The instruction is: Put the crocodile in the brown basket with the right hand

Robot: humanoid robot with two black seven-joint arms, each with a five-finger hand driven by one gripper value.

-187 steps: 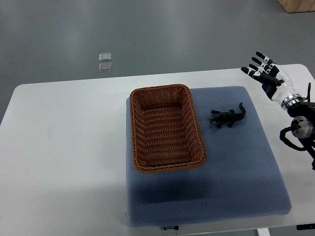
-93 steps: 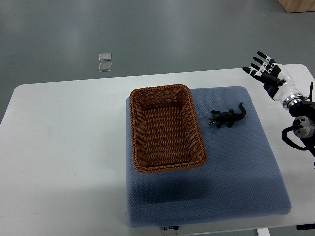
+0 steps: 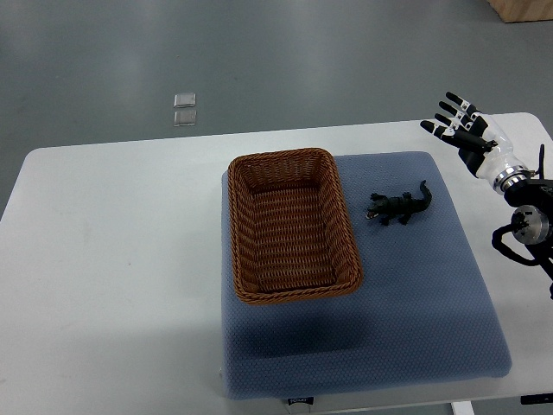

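Observation:
A small dark green toy crocodile (image 3: 398, 206) lies on the blue mat (image 3: 406, 294), just right of the brown wicker basket (image 3: 238, 232). Nothing lies inside the basket. My right hand (image 3: 460, 132) hovers at the table's far right, above and to the right of the crocodile and well apart from it. Its fingers are spread and hold nothing. The left arm does not show.
The mat covers the right half of a white table (image 3: 112, 259). Two small clear squares (image 3: 184, 109) lie on the grey floor beyond the table. A wooden box corner (image 3: 523, 9) shows at the top right.
My right hand has shifted only slightly near the table's right edge, staying spread. The crocodile and basket have not moved.

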